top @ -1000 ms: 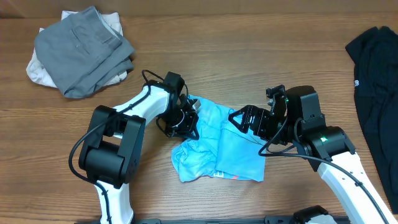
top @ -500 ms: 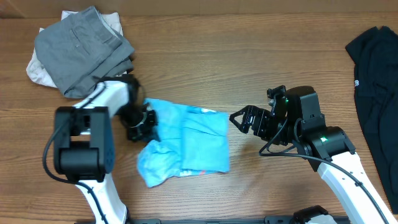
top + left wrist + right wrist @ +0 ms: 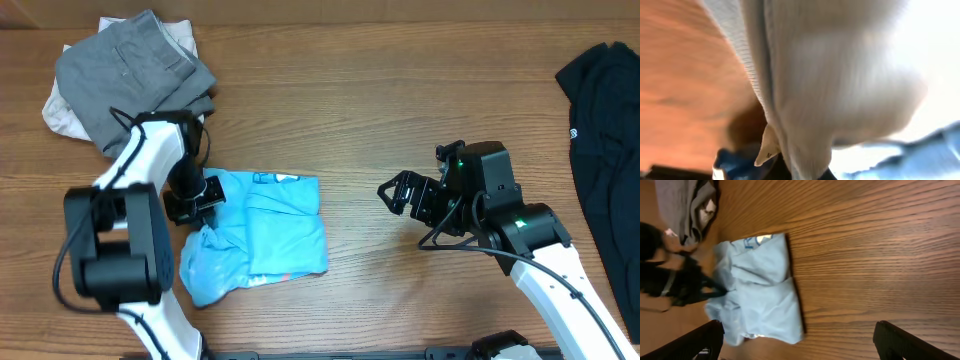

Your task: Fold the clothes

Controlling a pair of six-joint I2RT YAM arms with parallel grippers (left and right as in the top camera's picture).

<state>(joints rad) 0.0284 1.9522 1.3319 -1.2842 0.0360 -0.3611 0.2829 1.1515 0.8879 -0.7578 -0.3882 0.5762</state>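
- The light blue T-shirt [image 3: 268, 232] lies on the table [image 3: 400, 90], left of centre and toward the near edge. It is roughly folded, with a rumpled bunch at its near left corner and printed marks along its far edge.
- The left gripper [image 3: 200, 192] sits at the shirt's far left corner with its jaws closed tight on the fabric there. Its wrist camera is blurred and filled by pale cloth very close to the lens, with wood at the left and a strip of blue at the lower right.
- The right gripper [image 3: 395, 192] hangs over bare wood, right of the shirt and well apart from it. Its jaws are spread wide and hold nothing, and both dark fingers [image 3: 705, 337] frame the shirt in its wrist view.
- A grey garment [image 3: 135, 75] is piled in the far left corner on top of an off-white garment [image 3: 58, 112]. The left arm's wrist is just beside that pile.
- A black garment [image 3: 605, 130] lies along the right edge.
- The table is brown wood grain.
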